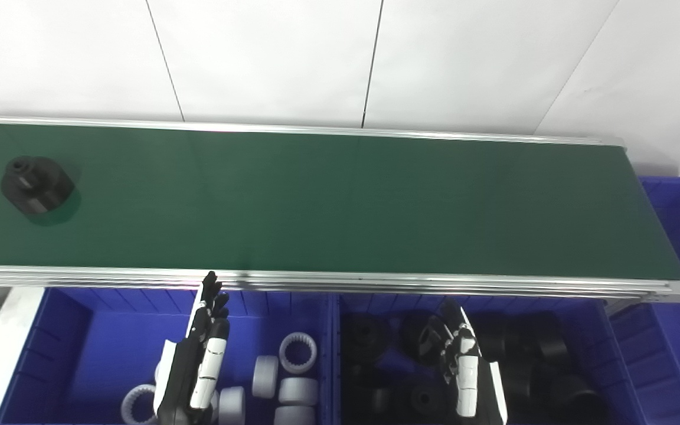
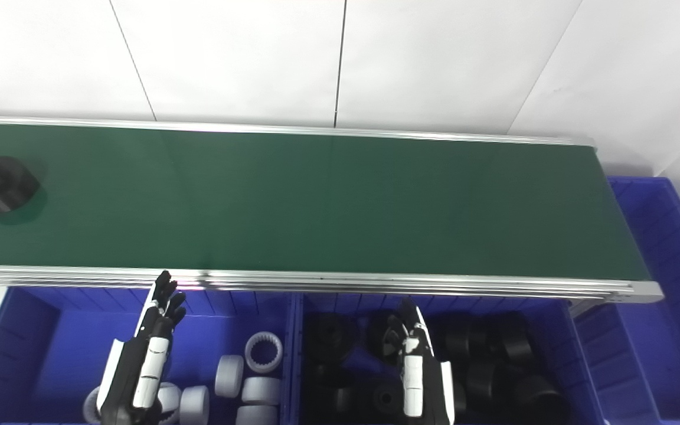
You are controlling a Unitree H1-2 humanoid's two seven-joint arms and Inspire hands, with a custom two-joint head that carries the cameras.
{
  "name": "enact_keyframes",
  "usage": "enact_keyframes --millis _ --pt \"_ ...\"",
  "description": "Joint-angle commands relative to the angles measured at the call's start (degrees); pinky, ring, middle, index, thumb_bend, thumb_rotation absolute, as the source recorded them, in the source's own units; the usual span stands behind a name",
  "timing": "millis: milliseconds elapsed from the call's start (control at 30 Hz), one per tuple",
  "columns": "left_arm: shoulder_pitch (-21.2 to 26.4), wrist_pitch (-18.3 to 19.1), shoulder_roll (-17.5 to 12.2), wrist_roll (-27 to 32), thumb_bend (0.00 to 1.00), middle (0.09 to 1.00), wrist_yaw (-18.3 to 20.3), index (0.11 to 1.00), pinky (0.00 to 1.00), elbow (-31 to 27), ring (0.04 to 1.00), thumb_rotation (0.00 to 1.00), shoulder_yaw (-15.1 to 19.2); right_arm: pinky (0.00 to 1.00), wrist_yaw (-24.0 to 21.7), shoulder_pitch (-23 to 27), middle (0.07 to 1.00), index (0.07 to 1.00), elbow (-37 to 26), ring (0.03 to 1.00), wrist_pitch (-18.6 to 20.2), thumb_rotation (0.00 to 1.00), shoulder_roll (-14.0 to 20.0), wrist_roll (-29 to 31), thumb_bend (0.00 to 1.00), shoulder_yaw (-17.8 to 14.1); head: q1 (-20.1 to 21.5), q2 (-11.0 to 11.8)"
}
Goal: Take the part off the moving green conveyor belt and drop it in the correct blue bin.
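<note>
Bright, even overhead light; white wall panels (image 1: 269, 53) near blown out, seams still legible. Green conveyor belt (image 1: 340, 200) reads dark and matte, faint vertical sheen bands mid-belt. Hard glare runs along the near aluminium rail (image 1: 375, 282), with a pinkish fringe where the left hand (image 1: 195, 366) meets it. Black part (image 1: 36, 184) at 9 o'clock throws a soft shadow toward 5 o'clock; its edges look slightly smeared. Black parts in the right-hand blue bin (image 2: 310, 307) merge into shadow, detail lost. Overall soft focus, mild noise. Belt edges bow slightly toward the corners.

No readable text, labels or numbers anywhere.
</note>
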State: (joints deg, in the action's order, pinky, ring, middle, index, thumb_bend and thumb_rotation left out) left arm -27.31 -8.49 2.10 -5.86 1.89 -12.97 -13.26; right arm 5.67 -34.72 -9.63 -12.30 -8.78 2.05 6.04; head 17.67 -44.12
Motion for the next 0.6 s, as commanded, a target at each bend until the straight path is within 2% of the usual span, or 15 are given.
enact_keyframes --millis 0,367,567 --pt "-0.4 -2.5 0.4 0.6 0.45 1.000 -0.3 1.000 0.96 -0.8 0.970 0.93 -0.1 0.91 -0.7 -0.1 0.956 0.944 -0.9 0.918 -3.0 0.95 0.0 -0.1 0.84 0.1 -0.1 0.0" --pt "-0.8 -1.7 0.6 1.4 0.48 0.994 -0.1 1.000 0.98 -1.1 0.970 0.90 -0.6 0.91 -1.1 0.0 0.965 0.952 -1.0 0.923 -2.5 0.95 0.7 0.1 0.84 0.1 -0.4 -0.2" --pt "-0.6 -1.4 0.4 1.0 0.49 0.990 0.0 1.000 0.96 -0.9 0.967 0.91 -0.8 0.90 -1.1 0.2 0.962 0.951 -0.6 0.920 -2.6 0.94 0.7 0.7 0.85 -0.1 -0.5 0.1"
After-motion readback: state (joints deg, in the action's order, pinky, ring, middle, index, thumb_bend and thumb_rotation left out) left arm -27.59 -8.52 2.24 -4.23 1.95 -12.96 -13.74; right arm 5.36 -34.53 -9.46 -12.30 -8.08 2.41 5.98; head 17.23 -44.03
